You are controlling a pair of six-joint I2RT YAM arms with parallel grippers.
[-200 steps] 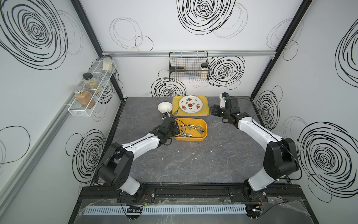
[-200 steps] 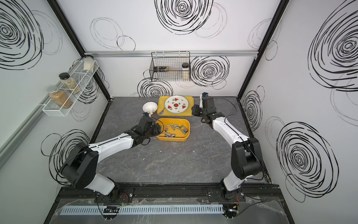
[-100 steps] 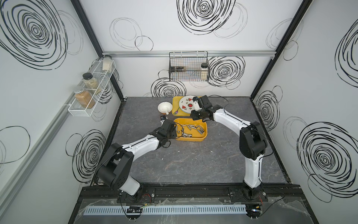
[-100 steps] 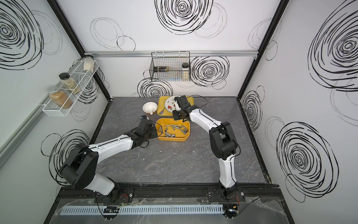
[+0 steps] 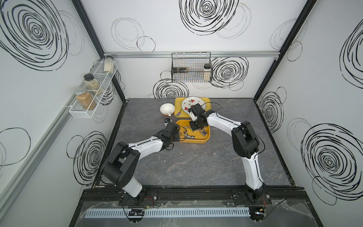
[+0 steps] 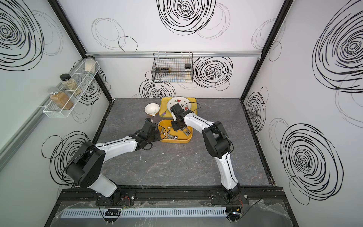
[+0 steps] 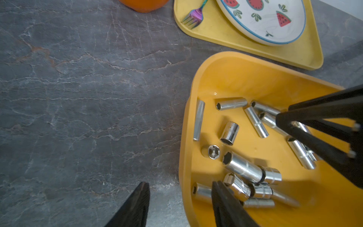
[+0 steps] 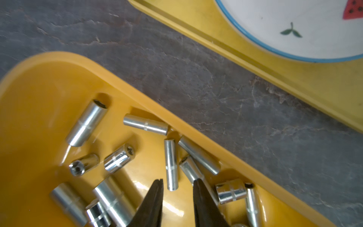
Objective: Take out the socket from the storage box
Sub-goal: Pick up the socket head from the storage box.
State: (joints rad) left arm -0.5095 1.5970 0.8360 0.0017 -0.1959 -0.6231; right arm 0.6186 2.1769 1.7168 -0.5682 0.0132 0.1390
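The storage box point(image 5: 206, 137) point(image 6: 188, 139) is a deep yellow-orange tub in the middle of the table, with several chrome sockets point(image 7: 242, 169) lying loose in it. My left gripper point(image 7: 179, 183) point(image 5: 178, 134) is open and straddles the box's left wall point(image 7: 186, 157), one finger outside over the table and one inside beside a socket. My right gripper point(image 8: 178, 180) point(image 5: 194, 128) hangs inside the box, open by a narrow gap. A slim socket point(image 8: 170, 165) ends just ahead of that gap, not gripped.
Behind the box lies a flat yellow tray point(image 5: 208, 102) with a watermelon plate point(image 5: 191, 103) and a fork point(image 7: 193, 15). A white bowl point(image 5: 167, 109) stands left of it. A wire basket point(image 5: 190, 68) hangs on the back wall.
My right arm swung from the back right, across the tray, down into the storage box, and its jaws narrowed. My left gripper stayed at the box's left wall and narrowed a little.
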